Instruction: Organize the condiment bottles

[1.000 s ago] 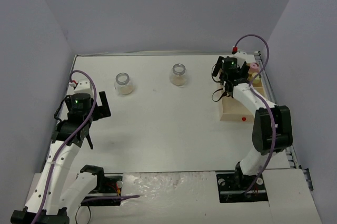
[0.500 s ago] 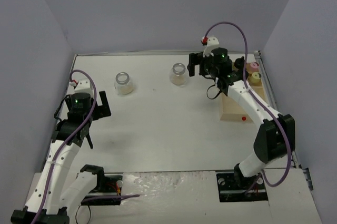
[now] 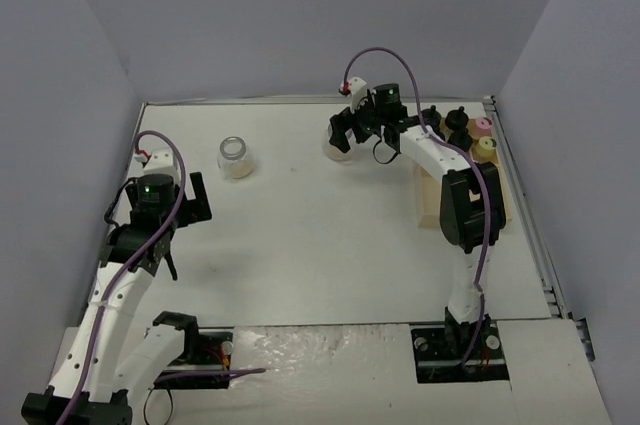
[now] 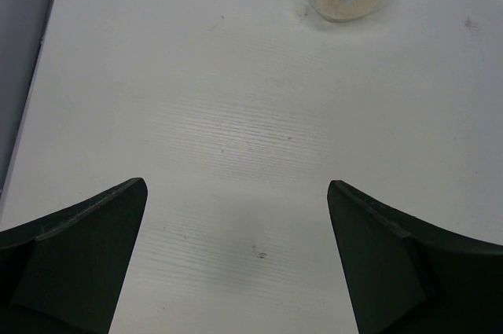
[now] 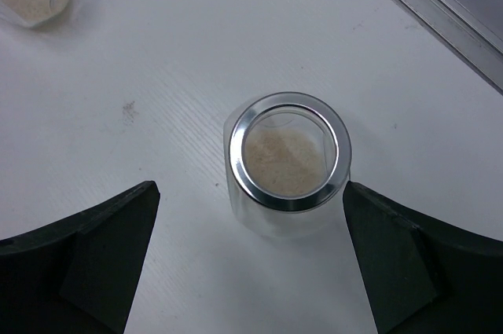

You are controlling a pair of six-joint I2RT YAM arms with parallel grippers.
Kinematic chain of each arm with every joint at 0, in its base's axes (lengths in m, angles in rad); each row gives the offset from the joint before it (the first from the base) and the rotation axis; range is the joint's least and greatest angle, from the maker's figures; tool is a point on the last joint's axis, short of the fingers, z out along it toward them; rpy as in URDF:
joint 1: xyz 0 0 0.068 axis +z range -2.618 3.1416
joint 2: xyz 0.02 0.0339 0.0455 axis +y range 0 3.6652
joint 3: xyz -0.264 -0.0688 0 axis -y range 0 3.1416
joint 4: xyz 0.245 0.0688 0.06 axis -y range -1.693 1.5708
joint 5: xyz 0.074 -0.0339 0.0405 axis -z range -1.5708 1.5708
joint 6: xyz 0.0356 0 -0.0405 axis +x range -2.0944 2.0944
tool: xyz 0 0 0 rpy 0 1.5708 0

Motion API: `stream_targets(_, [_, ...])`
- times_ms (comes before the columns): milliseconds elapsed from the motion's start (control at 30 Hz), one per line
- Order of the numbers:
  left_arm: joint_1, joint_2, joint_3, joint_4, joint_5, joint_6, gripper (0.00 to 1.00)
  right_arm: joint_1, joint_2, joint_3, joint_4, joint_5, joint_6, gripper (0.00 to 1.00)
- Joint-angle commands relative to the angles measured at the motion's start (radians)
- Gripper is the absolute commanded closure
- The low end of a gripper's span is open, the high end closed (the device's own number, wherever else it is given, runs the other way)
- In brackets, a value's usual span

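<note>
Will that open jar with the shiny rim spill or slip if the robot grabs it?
The jar looks like smooth, clear glass, so probably slippery and breakable. No lid shows, so tipping would likely spill its powder.

- no text, label, brand, number or sign can be read in any of the views.
</note>
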Motion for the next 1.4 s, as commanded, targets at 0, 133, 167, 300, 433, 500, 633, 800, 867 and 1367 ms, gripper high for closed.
stream_targets(0, [0.004, 0.012, 0.033, 0.045, -0.002, 0.007, 0.03, -0.031, 0.006, 0.087, 0.051, -0.061, -0.069, 0.0])
stream_targets(133, [0.006, 0.013, 0.033, 0.045, 0.002, 0.007, 0.03, -0.037, 0.046, 0.123, 0.039, -0.096, -0.088, 0.0])
stream_targets(167, [0.005, 0.013, 0.033, 0.047, 0.002, 0.007, 0.03, -0.039, 0.059, 0.134, 0.034, -0.113, -0.091, 0.0])
stream_targets(300, [0.004, 0.013, 0.033, 0.046, 0.0, 0.008, 0.03, -0.042, 0.111, 0.163, 0.024, -0.151, -0.093, 0.01])
stream_targets(433, [0.004, 0.019, 0.033, 0.046, 0.004, 0.008, 0.03, -0.041, 0.149, 0.189, 0.023, -0.169, -0.088, 0.03])
stream_targets(500, [0.004, 0.022, 0.034, 0.046, 0.004, 0.008, 0.03, -0.04, 0.164, 0.199, 0.024, -0.174, -0.088, 0.04])
stream_targets(633, [0.004, 0.022, 0.033, 0.048, 0.001, 0.009, 0.03, -0.041, 0.193, 0.227, 0.022, -0.176, -0.088, 0.07])
stream_targets(800, [0.004, 0.025, 0.033, 0.047, 0.001, 0.009, 0.03, -0.039, 0.211, 0.252, 0.021, -0.18, -0.082, 0.12])
stream_targets(867, [0.004, 0.025, 0.033, 0.046, 0.003, 0.01, 0.03, -0.036, 0.213, 0.257, 0.023, -0.174, -0.082, 0.13])
stream_targets(1367, [0.004, 0.025, 0.033, 0.046, 0.008, 0.009, 0.03, -0.028, 0.211, 0.228, 0.019, -0.176, -0.083, 0.14])
